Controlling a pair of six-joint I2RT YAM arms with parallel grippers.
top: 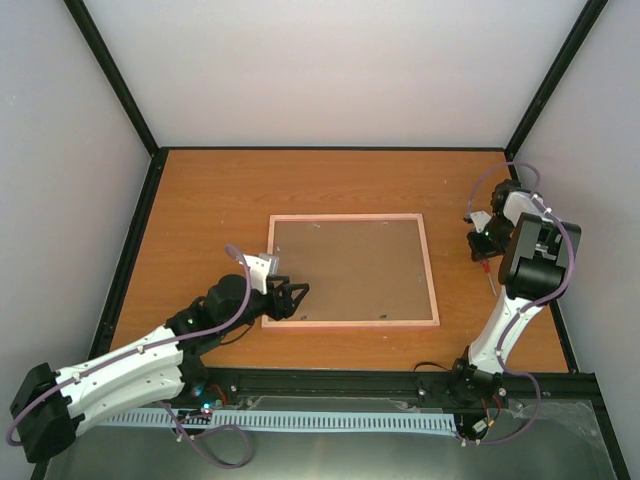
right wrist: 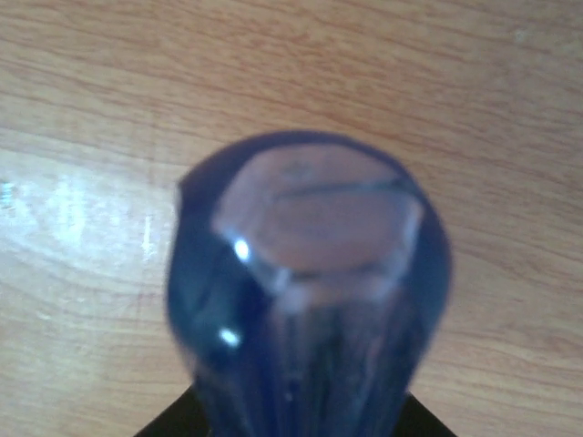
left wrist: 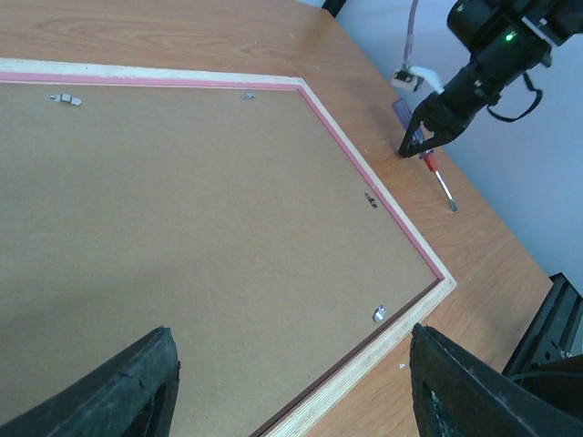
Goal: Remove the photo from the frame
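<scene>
The frame (top: 429, 270) lies back-up, so this looks like the opening step. The left gripper (top: 288, 294) hangs spread above its corner. The right gripper (left wrist: 424, 137), clamped on a screwdriver (right wrist: 310, 273), must reach a tab (left wrist: 379, 313).

We find top view bright, even, diffuse; walls (top: 330, 70) pale, near washed out; shadows faint. Slight wide-angle lean at wall edges. Left wrist view: we get sharp grain on frame (left wrist: 200, 218), broad soft shadow over its near part; left fingers (left wrist: 118, 391) dark, blurred at bottom edge. Right wrist view: screwdriver (right wrist: 310, 273) fills picture, badly out of focus, two small glints on it; we note white glare on table (right wrist: 73, 218) at left.
</scene>
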